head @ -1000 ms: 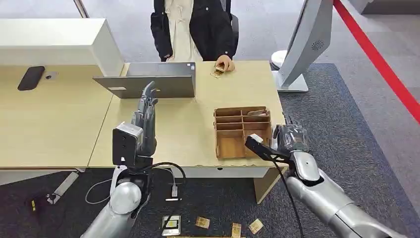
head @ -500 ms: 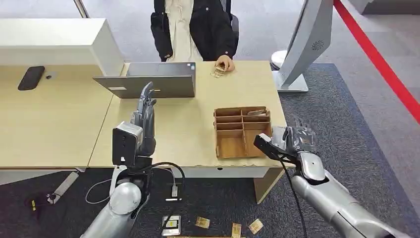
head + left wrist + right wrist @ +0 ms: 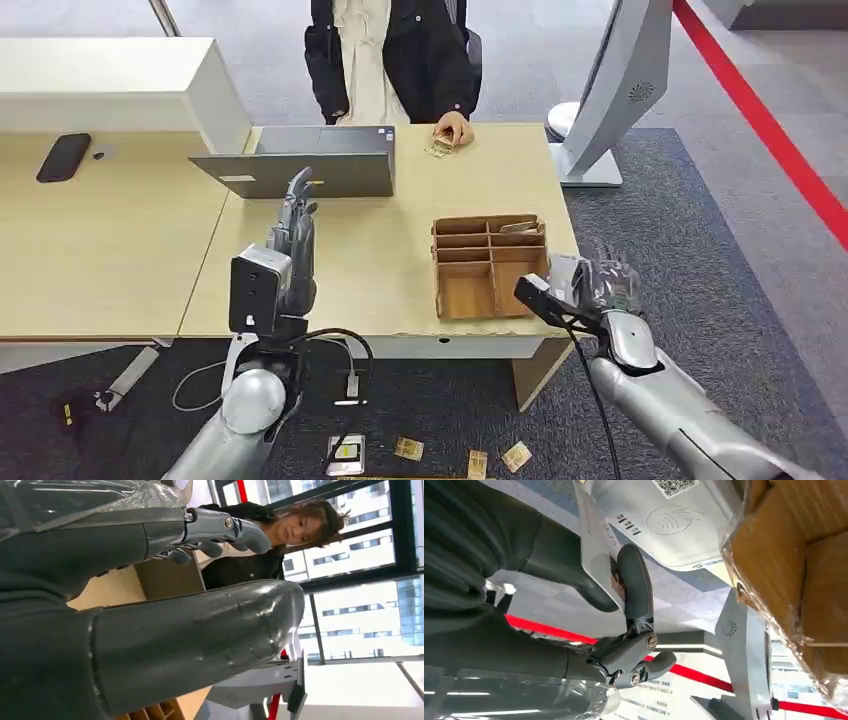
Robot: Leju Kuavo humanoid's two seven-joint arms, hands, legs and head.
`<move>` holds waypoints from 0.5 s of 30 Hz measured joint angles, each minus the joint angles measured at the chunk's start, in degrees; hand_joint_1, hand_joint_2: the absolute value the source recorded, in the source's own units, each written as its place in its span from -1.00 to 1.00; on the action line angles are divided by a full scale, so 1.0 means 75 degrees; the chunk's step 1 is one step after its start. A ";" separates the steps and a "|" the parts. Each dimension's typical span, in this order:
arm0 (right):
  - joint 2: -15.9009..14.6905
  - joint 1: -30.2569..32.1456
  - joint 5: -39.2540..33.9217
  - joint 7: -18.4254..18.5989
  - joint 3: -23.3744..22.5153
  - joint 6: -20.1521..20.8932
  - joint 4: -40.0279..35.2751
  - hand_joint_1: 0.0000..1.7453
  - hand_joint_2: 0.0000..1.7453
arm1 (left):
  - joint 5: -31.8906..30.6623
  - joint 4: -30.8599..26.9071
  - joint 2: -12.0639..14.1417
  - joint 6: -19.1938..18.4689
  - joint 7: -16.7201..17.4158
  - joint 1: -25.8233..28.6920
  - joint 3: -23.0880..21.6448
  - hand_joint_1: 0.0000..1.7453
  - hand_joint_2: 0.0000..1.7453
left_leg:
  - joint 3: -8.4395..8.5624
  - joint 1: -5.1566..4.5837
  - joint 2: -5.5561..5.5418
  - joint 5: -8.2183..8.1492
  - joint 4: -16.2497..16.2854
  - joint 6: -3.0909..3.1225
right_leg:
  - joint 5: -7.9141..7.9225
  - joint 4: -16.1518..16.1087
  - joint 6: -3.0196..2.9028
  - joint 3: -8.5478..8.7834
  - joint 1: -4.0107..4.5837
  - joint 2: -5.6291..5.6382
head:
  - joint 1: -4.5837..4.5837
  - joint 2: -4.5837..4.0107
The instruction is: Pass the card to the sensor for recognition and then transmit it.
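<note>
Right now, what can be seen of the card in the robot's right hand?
The card is thin, flat and pale grey-white with a small brownish patch where a dark finger presses it. The right hand pinches it between thumb and finger, just off the table's right edge beside the wooden organizer, in front of the white contactless sensor.

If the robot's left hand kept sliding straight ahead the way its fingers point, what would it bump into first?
Most likely nothing on the table: the left hand points up over the open laptop, toward the space by the seated person. Depth is hard to judge.

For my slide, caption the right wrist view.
Right hand pinches a card beside the white sensor.
</note>
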 joint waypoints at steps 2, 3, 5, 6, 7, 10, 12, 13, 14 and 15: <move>0.0006 0.0042 -0.0061 0.0000 -0.0006 0.0079 0.0038 1.00 1.00 | -0.0012 -0.0035 0.0018 -0.0012 0.0059 0.0002 -0.0003 -1.00 -1.00 | 0.0000 0.0000 -0.0001 0.0000 0.0000 0.0000 | 0.0000 0.0000 0.0000 0.0001 0.0000 0.0000 | 0.0000 0.0000; 0.0006 0.0093 -0.0079 0.0000 -0.0011 0.0105 0.0067 1.00 1.00 | -0.0018 -0.0041 0.0023 -0.0012 0.0064 0.0003 -0.0003 -1.00 -1.00 | -0.0002 0.0000 -0.0001 0.0000 0.0000 0.0000 | 0.0000 0.0000 0.0000 0.0000 0.0000 -0.0001 | 0.0000 0.0000; 0.0009 0.0188 -0.0090 0.0000 -0.0035 0.0117 0.0143 1.00 1.00 | -0.0021 -0.0041 0.0044 -0.0012 0.0088 0.0005 -0.0006 -1.00 -1.00 | -0.0003 0.0000 -0.0003 -0.0001 0.0000 0.0000 | 0.0000 0.0000 0.0000 -0.0001 0.0000 0.0000 | 0.0000 0.0000; 0.0012 0.0215 -0.0099 0.0000 -0.0038 0.0114 0.0181 1.00 1.00 | -0.0029 -0.0044 0.0052 -0.0015 0.0094 0.0005 -0.0009 -1.00 -1.00 | -0.0001 -0.0001 0.0000 -0.0001 0.0000 0.0001 | 0.0000 0.0000 0.0000 -0.0001 -0.0001 0.0003 | -0.0003 0.0000; 0.0015 0.0228 -0.0105 0.0000 -0.0038 0.0102 0.0210 1.00 1.00 | -0.0038 -0.0047 0.0058 -0.0020 0.0099 0.0006 -0.0012 -1.00 -1.00 | 0.0000 -0.0001 0.0000 -0.0001 0.0000 0.0001 | 0.0000 0.0000 0.0000 -0.0001 -0.0001 0.0004 | -0.0003 0.0000; 0.0026 0.0242 -0.0152 0.0000 -0.0047 0.0047 0.0297 1.00 1.00 | -0.0070 -0.0061 0.0064 -0.0023 0.0108 0.0015 -0.0009 -1.00 -1.00 | -0.0001 0.0000 -0.0001 -0.0001 0.0000 0.0001 | 0.0000 0.0000 0.0000 0.0000 0.0000 0.0001 | -0.0003 0.0000; 0.0044 0.0240 -0.0149 0.0000 -0.0058 -0.0006 0.0338 1.00 1.00 | -0.0093 -0.0070 0.0076 -0.0023 0.0111 0.0017 -0.0012 -1.00 -1.00 | -0.0001 0.0000 -0.0001 -0.0001 0.0000 0.0001 | 0.0000 0.0000 0.0000 0.0001 0.0000 0.0001 | -0.0003 0.0000; 0.0050 0.0240 -0.0137 0.0011 -0.0070 -0.0046 0.0358 1.00 1.00 | -0.0111 -0.0082 0.0087 -0.0032 0.0120 0.0017 -0.0015 -1.00 -1.00 | -0.0001 0.0000 -0.0001 -0.0001 0.0000 0.0001 | 0.0000 0.0000 0.0000 0.0000 0.0000 0.0001 | -0.0003 0.0000; 0.0050 0.0238 -0.0108 0.0058 -0.0090 -0.0078 0.0364 1.00 1.00 | -0.0131 -0.0096 0.0096 -0.0038 0.0126 0.0016 -0.0015 -1.00 -1.00 | -0.0001 0.0000 -0.0001 -0.0001 0.0000 0.0001 | 0.0000 0.0000 0.0000 0.0000 0.0000 0.0001 | -0.0003 0.0000; 0.0047 0.0234 -0.0070 0.0085 -0.0114 -0.0143 0.0364 1.00 1.00 | -0.0149 -0.0102 0.0102 -0.0044 0.0137 0.0016 -0.0015 -1.00 -1.00 | 0.0000 0.0000 -0.0001 0.0000 0.0000 0.0001 | 0.0000 0.0000 0.0000 0.0000 0.0000 0.0001 | -0.0003 0.0000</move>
